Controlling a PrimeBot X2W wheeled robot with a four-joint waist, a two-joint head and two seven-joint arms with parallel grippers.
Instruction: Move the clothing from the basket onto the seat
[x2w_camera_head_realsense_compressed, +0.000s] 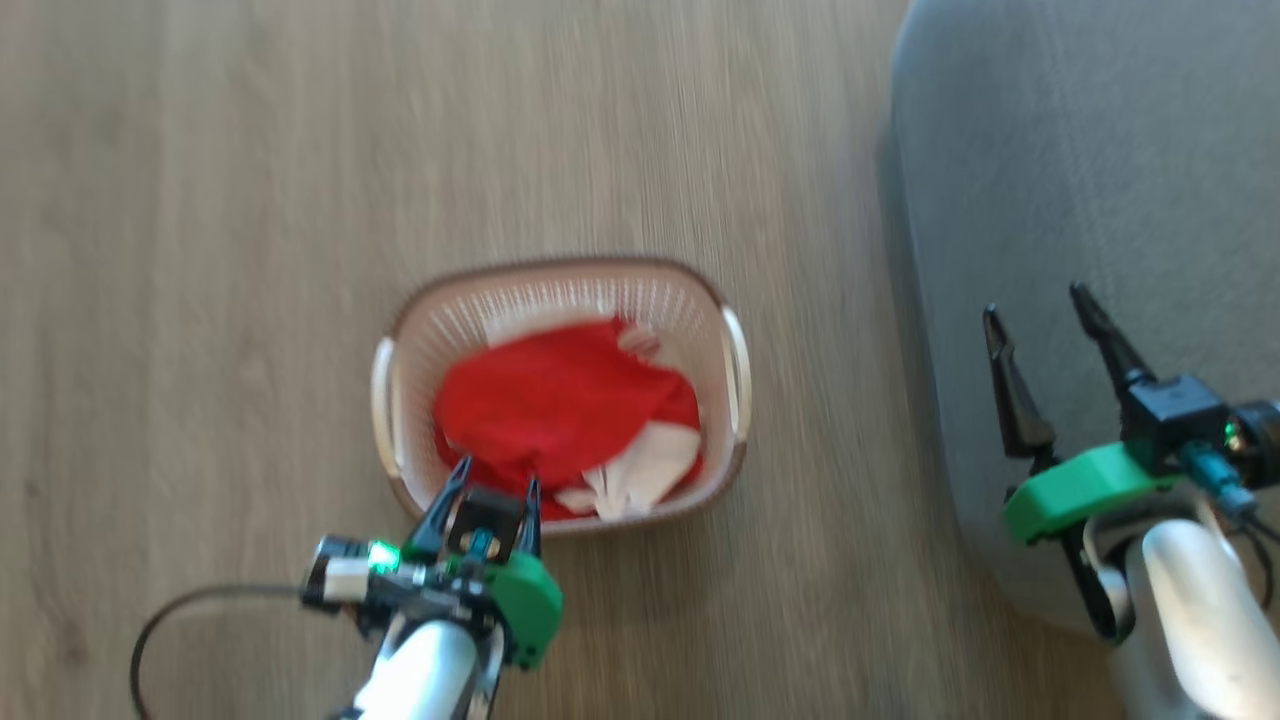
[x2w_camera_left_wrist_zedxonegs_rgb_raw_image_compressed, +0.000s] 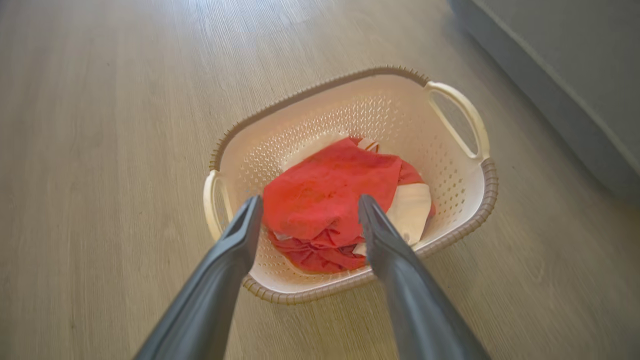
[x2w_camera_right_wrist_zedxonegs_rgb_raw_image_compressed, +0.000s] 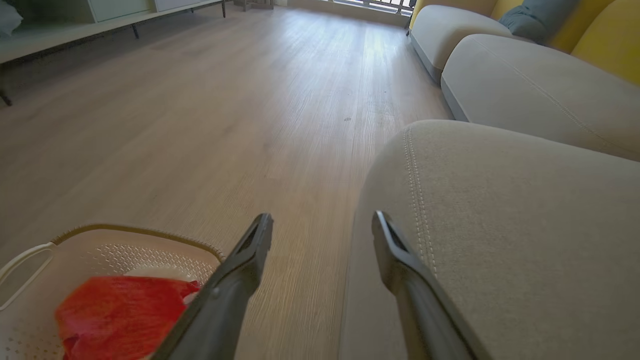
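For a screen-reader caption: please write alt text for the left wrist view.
The open left claw points down at red clothing with white trim, heaped in a cream basket. The basket stands on a wood floor, with a grey seat at upper right.

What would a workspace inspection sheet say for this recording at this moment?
Surface: wood-look floor; the basket stands on it.
Job's things: red and white clothing heaped in the basket; grey seat at the robot's right.
Clutter: nothing seen.
Grippers: left gripper open over the basket's near rim; right gripper open over the seat's edge; both hold nothing.
Cables: dark cable loops from the left wrist.
Surroundings: more sofa cushions, yellow backrest, low cabinet.
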